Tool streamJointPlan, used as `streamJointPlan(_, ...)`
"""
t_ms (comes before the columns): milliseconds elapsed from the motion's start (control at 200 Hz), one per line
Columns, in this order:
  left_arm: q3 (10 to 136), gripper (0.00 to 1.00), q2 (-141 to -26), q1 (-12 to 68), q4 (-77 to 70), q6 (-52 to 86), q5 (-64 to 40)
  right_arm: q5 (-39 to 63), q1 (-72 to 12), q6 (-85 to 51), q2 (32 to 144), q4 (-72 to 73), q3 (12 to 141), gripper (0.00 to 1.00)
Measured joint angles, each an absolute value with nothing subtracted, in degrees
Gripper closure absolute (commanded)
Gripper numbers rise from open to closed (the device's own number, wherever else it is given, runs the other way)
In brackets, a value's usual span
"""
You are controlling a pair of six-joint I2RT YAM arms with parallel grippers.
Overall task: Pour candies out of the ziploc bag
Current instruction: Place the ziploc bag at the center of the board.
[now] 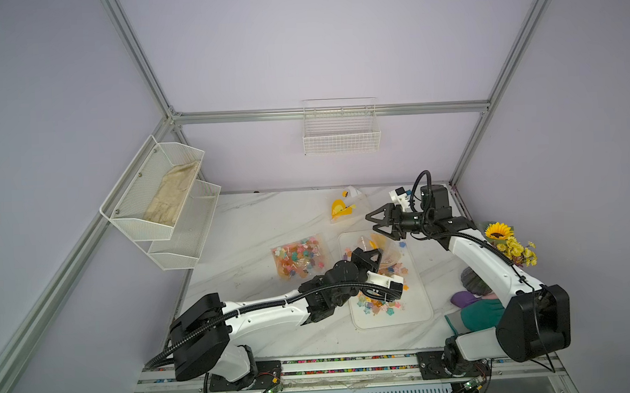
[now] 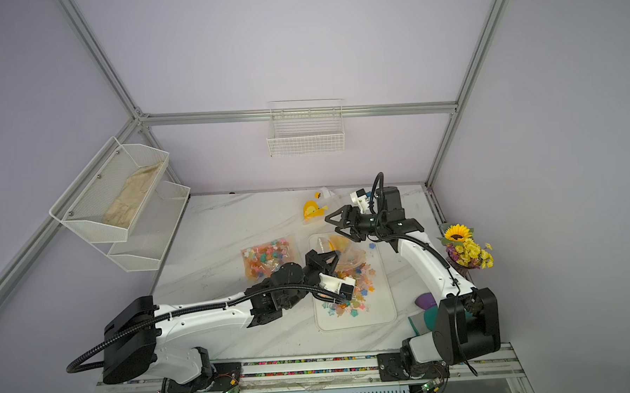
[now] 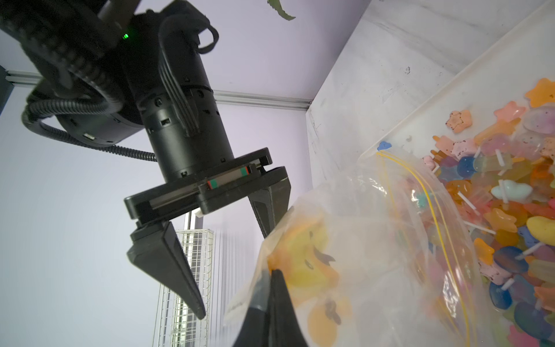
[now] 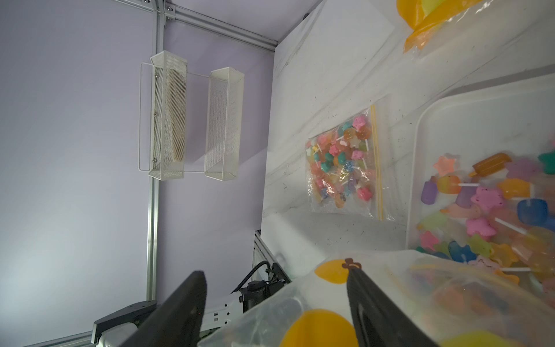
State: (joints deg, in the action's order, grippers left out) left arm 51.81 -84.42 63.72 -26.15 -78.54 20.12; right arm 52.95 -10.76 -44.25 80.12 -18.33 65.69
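Overhead, a white marble table [image 1: 252, 222] reads like a clock face, with twelve at the back wall. Just toward three o'clock from its centre lies a white tray [image 1: 418, 302], its long side running twelve to six. The candies [image 1: 380, 306] (star, flower and ice-lolly shapes on thin pale sticks, in orange, pink, blue, green and yellow) lie heaped on the tray from its middle to its six o'clock end.

Over the tray's twelve o'clock half hangs the ziploc bag [image 3: 375, 240], clear film printed with yellow ducks, its yellow zip line toward the heap. Whether any sweets remain inside cannot be told. The left gripper [image 3: 272, 279] reaches in from eight o'clock, fingers pressed together on a pinch of the bag's film. The right gripper [image 1: 371, 221] hovers at the tray's twelve o'clock end, fingers spread wide. In the left wrist view one of its fingers passes behind the bag's edge, and contact cannot be told.

At nine o'clock of the tray a second ziploc bag [image 1: 299, 256] lies flat, full of sweets. A third duck-printed bag [image 1: 341, 208] rests near twelve o'clock. A sunflower bouquet [image 1: 509, 243] stands at the three o'clock edge.
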Motion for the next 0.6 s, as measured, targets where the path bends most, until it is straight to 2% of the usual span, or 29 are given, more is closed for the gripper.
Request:
streamJointPlan(340, 51.81, 1.00, -84.42, 62.08, -26.09, -77.43, 20.16, 53.63, -10.76, -43.05, 76.05, -18.59, 63.96, 0.27)
streamJointPlan(485, 51.81, 1.00, -84.84, 62.08, -26.04, -77.69, 20.03, 45.82, -11.84, -38.04, 76.07, -25.87, 69.45, 0.25)
streamJointPlan(600, 51.83, 1.00, -85.52, 62.08, -26.00, -77.82, 19.92, 36.73, -15.88, -33.91, 76.27, -30.57, 76.01, 0.25)
